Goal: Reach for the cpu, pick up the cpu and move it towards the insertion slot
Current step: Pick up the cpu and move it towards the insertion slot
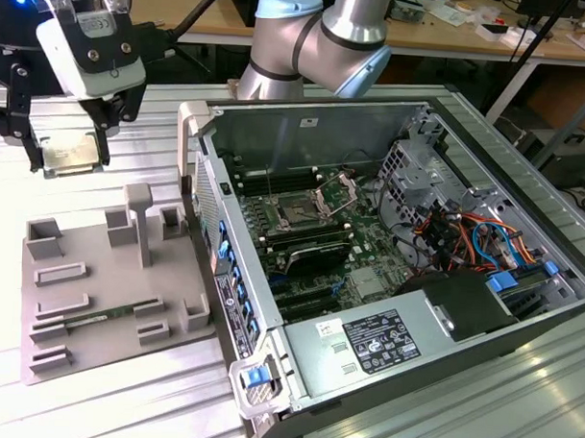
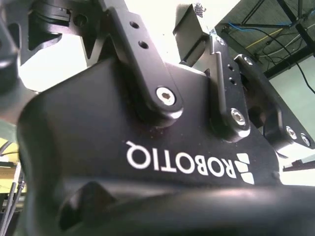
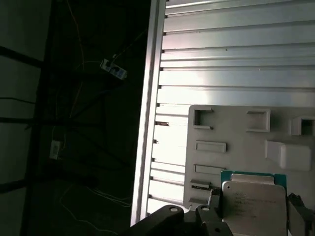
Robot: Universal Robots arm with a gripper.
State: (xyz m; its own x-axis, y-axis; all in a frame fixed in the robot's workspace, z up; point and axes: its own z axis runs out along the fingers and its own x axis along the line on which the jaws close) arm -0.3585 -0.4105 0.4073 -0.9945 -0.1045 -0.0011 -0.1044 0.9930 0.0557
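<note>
At the exterior view's left, the pincer (image 1: 68, 161) is clenched on the cpu (image 1: 66, 152), held flat in its grip above the grey tray (image 1: 96, 337) on the tabletop (image 1: 123, 405). The insertion slot (image 1: 297, 216) sits well apart, rightward inside the open computer case (image 1: 305, 123).

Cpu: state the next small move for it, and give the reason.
Probably carry the cpu toward the exterior view's right, keeping it high. The claw grips it by its edges in the air near the grey tray, while the insertion slot sits open inside the computer case, behind a raised side wall.
</note>
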